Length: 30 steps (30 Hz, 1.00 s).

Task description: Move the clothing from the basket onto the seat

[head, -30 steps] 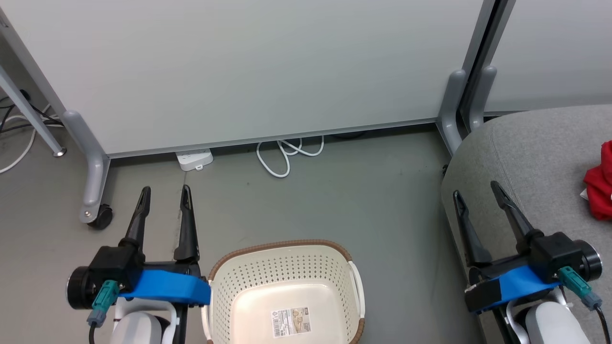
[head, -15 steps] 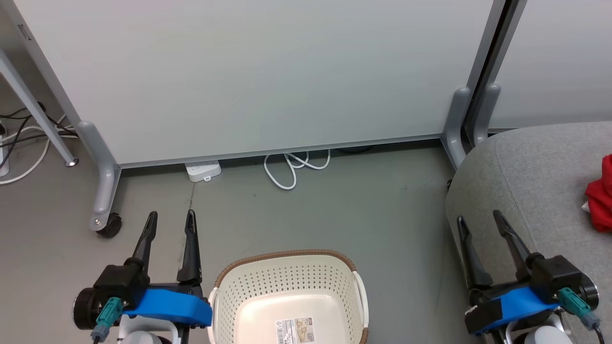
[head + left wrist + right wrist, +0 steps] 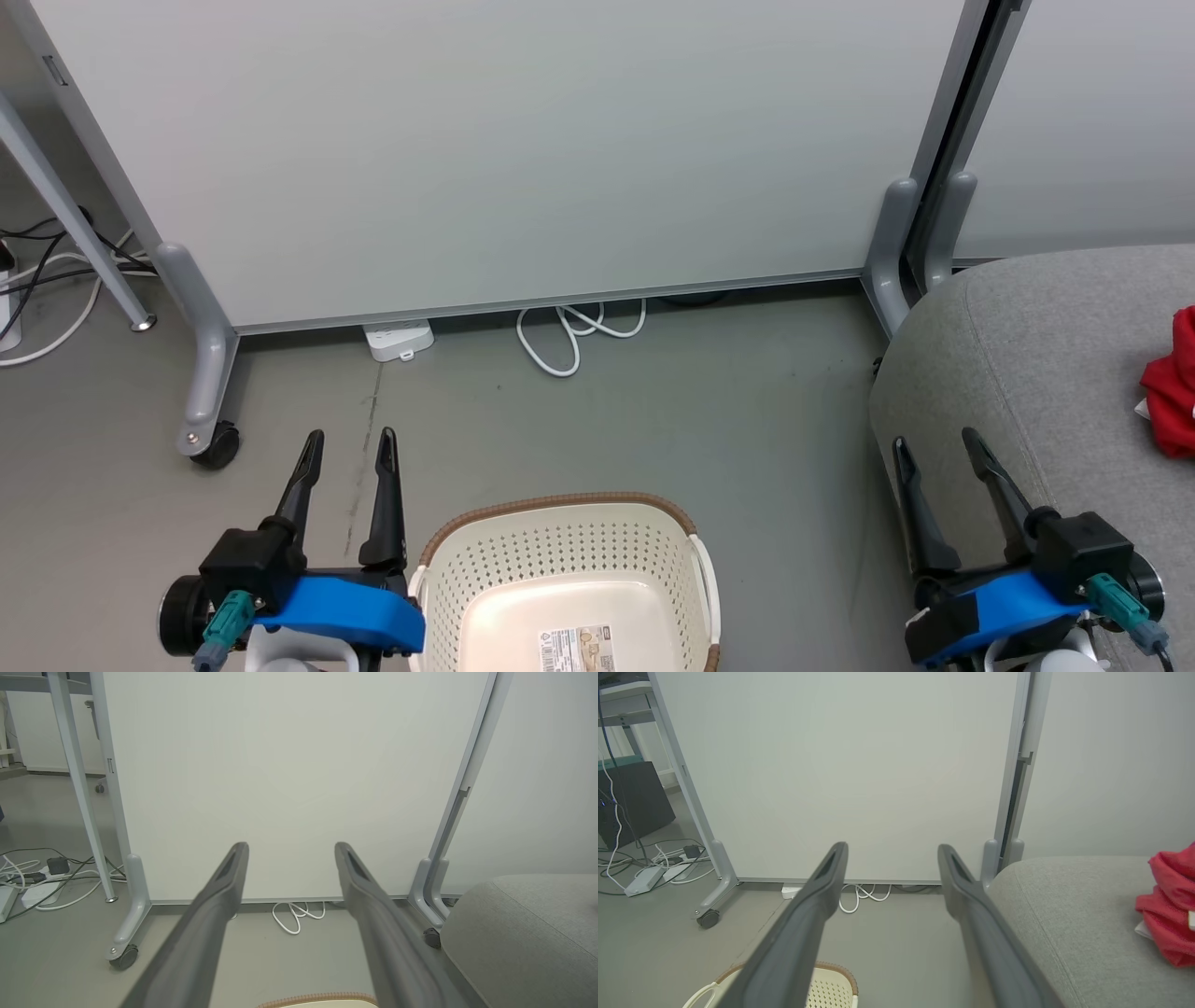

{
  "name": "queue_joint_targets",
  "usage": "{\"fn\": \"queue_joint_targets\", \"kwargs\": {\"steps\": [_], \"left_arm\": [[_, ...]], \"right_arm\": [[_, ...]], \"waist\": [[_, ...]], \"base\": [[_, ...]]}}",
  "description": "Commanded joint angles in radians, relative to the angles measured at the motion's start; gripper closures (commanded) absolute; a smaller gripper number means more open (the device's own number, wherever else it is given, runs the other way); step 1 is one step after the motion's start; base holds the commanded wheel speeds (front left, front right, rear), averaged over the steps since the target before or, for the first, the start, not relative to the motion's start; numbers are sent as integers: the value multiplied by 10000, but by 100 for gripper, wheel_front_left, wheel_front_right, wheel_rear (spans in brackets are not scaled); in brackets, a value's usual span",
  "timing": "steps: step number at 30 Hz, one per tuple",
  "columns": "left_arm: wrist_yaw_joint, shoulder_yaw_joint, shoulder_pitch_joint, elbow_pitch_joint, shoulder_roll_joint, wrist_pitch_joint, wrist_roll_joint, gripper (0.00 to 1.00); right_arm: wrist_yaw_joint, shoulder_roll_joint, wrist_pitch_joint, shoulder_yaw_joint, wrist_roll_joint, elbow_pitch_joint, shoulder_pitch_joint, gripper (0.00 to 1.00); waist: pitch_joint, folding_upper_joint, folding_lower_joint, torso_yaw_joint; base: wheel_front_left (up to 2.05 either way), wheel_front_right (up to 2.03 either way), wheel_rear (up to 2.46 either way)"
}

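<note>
Head view: basket [image 3: 560,546] on the floor [image 3: 653,401] at bottom centre. Visible interior bare save for a label [image 3: 577,650] on its bottom. Near end cut off by the frame edge, so not fully checkable.

Clothing [image 3: 1169,401], red, bunched on the seat [image 3: 1046,355] at far right, partly out of frame, well apart from the basket.

Left gripper [image 3: 352,435] just beside the basket's left wall, over bare floor. Fingers spread wide, nothing between them.

Right gripper [image 3: 934,437] over the seat's left edge, likewise splayed and empty-handed, apart from the red fabric.

Right wrist view: red heap with a scrap of white trim resting on the grey cushion, off to the right of the fingers. Corner of the basket low at left, no red visible in that corner.

Judged: transfer looks done, or very nearly. Red load lying on the seat, basket seemingly cleared.

Left to do, if anything: check the hidden near end of the basket for a further garment. Failing that, nothing but parking the arms.
</note>
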Motion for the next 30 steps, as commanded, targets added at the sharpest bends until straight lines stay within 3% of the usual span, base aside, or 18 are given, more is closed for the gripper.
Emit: {"fn": "queue_joint_targets", "kwargs": {"steps": [1, 7, 30], "left_arm": [[0, 0, 0, 17, 0, 0, 11, 100], [-2, -8, 359, 477, -4, 70, -35, 100], [-88, 556, 141, 245, -4, 1147, -4098, 100]], "right_arm": [[0, 8, 0, -4, 41, 14, 0, 100], [0, 21, 43, 6, 66, 466, 207, 100], [0, 62, 1139, -330, 4460, 255, 37, 100]], "waist": [[-1, -1, 1, 4], [-4, -1, 1, 1], [17, -1, 1, -106]], "base": [[0, 0, 0], [0, 0, 0], [0, 0, 0]]}}
